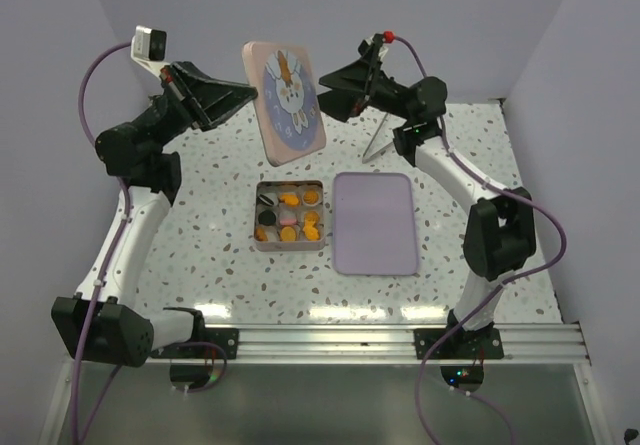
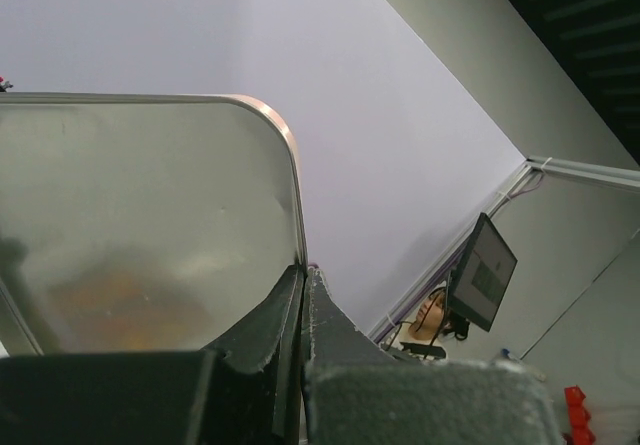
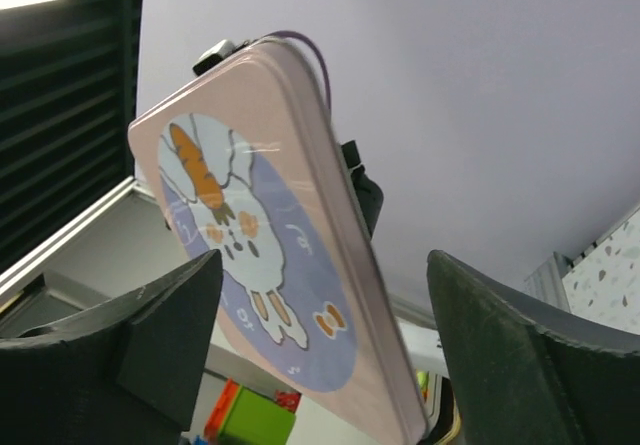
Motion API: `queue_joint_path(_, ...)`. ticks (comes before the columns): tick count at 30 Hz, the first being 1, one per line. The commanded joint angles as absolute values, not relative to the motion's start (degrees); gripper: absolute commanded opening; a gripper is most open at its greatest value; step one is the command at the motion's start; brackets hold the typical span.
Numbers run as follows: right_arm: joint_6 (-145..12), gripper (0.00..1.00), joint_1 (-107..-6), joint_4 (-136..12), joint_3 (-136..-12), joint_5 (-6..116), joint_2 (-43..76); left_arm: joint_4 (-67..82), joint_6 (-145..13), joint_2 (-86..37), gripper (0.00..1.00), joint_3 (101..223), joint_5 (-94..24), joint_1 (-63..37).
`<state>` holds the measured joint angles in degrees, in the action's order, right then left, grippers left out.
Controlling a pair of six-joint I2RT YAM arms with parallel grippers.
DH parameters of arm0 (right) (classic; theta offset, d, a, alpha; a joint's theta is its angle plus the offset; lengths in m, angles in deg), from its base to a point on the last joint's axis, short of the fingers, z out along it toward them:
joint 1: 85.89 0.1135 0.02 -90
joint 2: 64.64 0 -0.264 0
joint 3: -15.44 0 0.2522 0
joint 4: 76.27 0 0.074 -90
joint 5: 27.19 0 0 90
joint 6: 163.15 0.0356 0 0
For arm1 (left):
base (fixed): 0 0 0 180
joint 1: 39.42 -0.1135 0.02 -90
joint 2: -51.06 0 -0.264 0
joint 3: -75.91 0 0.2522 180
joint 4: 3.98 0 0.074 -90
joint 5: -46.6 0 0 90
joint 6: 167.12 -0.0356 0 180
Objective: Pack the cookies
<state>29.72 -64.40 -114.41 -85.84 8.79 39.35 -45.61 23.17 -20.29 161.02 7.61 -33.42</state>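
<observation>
The cookies (image 1: 290,215), small orange, black and pink discs, lie in an open rectangular tin (image 1: 290,247) at the table's middle. A pink lid with a rabbit picture (image 1: 285,100) hangs tilted in the air above and behind the tin. My left gripper (image 1: 250,93) is shut on the lid's left edge. In the left wrist view its fingertips (image 2: 303,270) pinch the rim of the lid's shiny inner side (image 2: 150,215). My right gripper (image 1: 322,90) is open at the lid's right edge. Its jaws (image 3: 325,260) stand wide on either side of the lid (image 3: 260,255), with gaps.
A flat lilac tray (image 1: 375,223) lies right of the tin. A thin metal tool (image 1: 378,140) stands leaning under the right arm at the back. Purple walls close in the back and both sides.
</observation>
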Motion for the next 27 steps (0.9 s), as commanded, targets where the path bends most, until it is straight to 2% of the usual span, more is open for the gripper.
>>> queue_joint_path(1, 33.63, 0.83, -63.39, -123.14, -86.39, 7.61, 38.46, -51.65, 25.19, -19.61, 0.00, 160.77, 6.53, -33.88)
queue_joint_path(4, 44.23, 0.70, -63.39, -138.03, -82.88, 9.01, 38.81, -51.65, 25.10, -19.78, 0.00, 160.51, 6.44, -33.88)
queue_joint_path(8, 49.98, 0.53, -63.39, -146.78, -79.72, 9.72, 38.81, -50.86, 24.75, -19.78, 0.00, 159.89, 6.61, -34.06)
queue_joint_path(16, 52.09, 0.31, -63.39, -149.87, -78.56, 9.63, 36.18, -48.58, 23.96, -19.08, 0.00, 158.31, 6.52, -34.76)
queue_joint_path(21, 52.45, 0.07, -63.39, -149.53, -78.04, 9.11, 33.98, -43.93, 21.85, -18.20, 0.01, 156.73, 6.79, -35.46)
queue_joint_path(23, 52.36, 0.00, -63.39, -149.44, -77.07, 9.02, 33.19, -41.73, 20.63, -17.59, 0.08, 155.76, 7.23, -35.72)
queue_joint_path(26, 51.48, 0.00, -63.39, -148.91, -74.53, 8.84, 31.34, -33.75, 16.69, -16.01, 0.25, 154.45, 7.67, -36.78)
queue_joint_path(27, 50.96, 0.00, -63.39, -148.73, -72.95, 9.10, 30.38, -29.54, 15.53, -15.13, 0.34, 153.75, 7.49, -37.30)
